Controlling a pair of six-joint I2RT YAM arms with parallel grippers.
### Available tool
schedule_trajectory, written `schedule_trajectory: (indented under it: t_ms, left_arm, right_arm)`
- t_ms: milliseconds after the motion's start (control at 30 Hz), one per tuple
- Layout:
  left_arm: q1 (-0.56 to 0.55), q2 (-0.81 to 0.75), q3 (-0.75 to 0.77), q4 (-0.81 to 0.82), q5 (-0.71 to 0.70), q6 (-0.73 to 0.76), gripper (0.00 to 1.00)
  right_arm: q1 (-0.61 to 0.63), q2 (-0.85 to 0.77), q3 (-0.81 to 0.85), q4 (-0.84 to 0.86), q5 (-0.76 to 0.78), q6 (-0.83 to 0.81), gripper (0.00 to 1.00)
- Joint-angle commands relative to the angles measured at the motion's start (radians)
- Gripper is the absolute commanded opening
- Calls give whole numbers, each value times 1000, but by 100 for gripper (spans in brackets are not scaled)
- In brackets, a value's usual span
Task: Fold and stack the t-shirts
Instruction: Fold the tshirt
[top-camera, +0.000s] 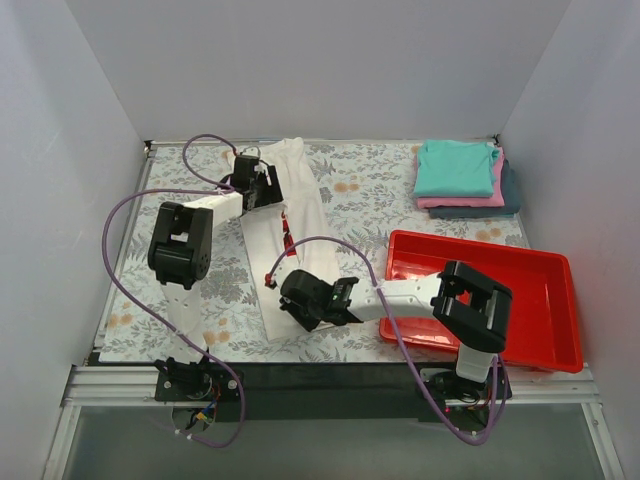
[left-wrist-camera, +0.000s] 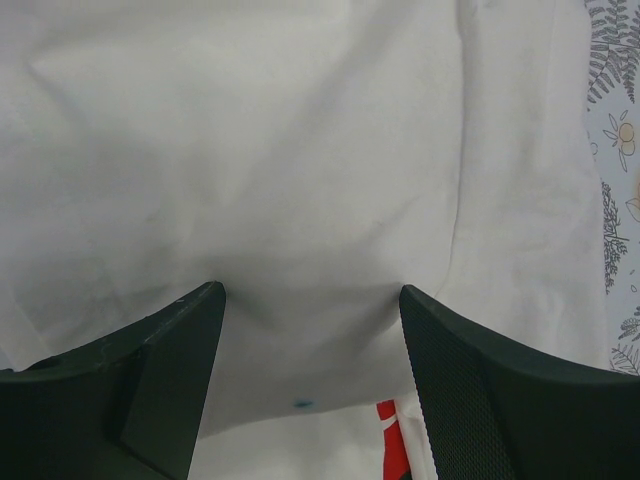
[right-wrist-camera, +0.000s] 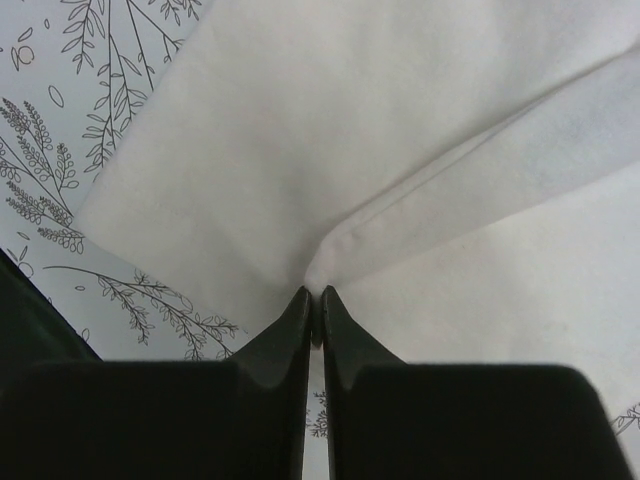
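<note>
Right, mid-fold on the white t-shirt (top-camera: 306, 195), stretched lengthwise across the floral table cover (top-camera: 375, 190). The right gripper (right-wrist-camera: 315, 296) pinches a crease at its near end; the left gripper (left-wrist-camera: 310, 292) hangs wide apart over the far cloth. Next, I'd say, right must draw the near end straight, then let go. Folded tees (top-camera: 460, 172) wait far right, beyond the red tray (top-camera: 545, 300); white walls (top-camera: 330, 60) all round.

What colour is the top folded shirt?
Teal. The top folded shirt shows best in the top external view.

Black-and-white arms (top-camera: 185, 240) trail looping purple cables (top-camera: 109, 226).
</note>
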Motion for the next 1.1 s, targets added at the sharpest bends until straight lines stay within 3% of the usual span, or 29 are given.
schedule_trajectory:
  t_ms: [0,567,1067]
  left_arm:
    - [-1,29,41,-34,-4,15,65]
    - [0,131,115,-94,-39,26,66]
    - [0,95,92,-87,-24,22,66]
  right_arm:
    - [22,-66,9,-46,16,-5,1]
    - [81,-75,18,-201,26,3,1]
    - [96,-64,81,-141,-10,-12,1]
